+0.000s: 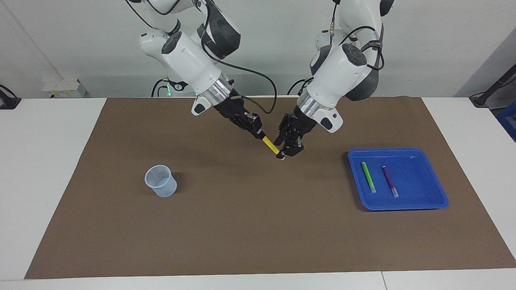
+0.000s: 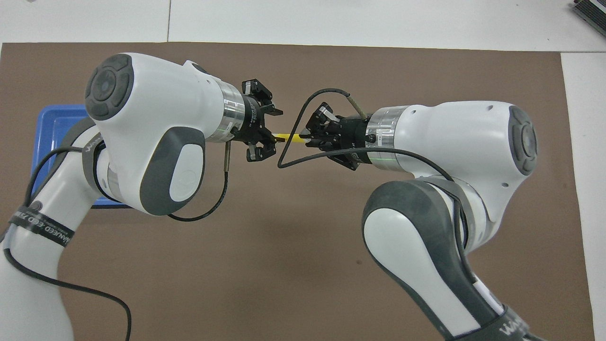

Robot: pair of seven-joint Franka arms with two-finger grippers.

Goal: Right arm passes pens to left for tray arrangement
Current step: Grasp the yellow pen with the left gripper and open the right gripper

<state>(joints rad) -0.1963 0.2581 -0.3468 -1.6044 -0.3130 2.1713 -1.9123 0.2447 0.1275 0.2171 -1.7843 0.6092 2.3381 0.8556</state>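
Right gripper (image 1: 258, 132): up over the mat (image 1: 242, 225) mid-bench, fingers clamped on one end of the yellow pen (image 1: 270, 145).
Left gripper (image 1: 287, 150): at the pen's other, capped end; fingers around it, cannot tell if they grip it.
Yellow pen: slanted in the air between both grippers.
Tray (image 1: 427, 159): toward the left arm's end, holding the green pen (image 1: 368, 177) and purple pen (image 1: 390, 181), side by side, apart.
Cup (image 1: 161, 181): upright, toward the right arm's end.

Both arms are glossy white with dark grey round joint caps and grey panels. The right arm (image 1: 189, 60) has a shiny silver wrist ring, a black gripper (image 1: 258, 133) and a loose looping black cable. The left arm (image 1: 342, 72) wears a black printed strap, with a black gripper (image 1: 288, 149).
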